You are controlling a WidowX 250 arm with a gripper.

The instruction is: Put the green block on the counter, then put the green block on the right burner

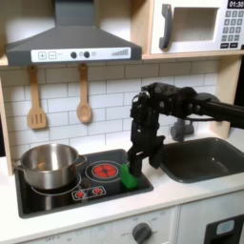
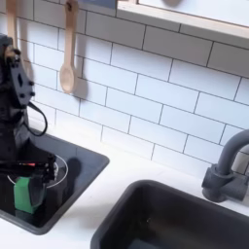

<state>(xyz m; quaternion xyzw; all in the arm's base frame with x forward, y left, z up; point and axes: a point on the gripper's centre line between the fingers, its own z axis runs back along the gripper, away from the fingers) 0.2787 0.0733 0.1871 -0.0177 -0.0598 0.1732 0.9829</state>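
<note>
Green block beside tool fingers.

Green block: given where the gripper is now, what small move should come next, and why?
Probably bring the open fingers around it: the green block is low on the black hob by the right burner, though whether it rests on the rings is unclear.

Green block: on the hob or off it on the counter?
On the hob. The green block sits at the black panel's edge beside the burner, with the hand open beside it.
</note>
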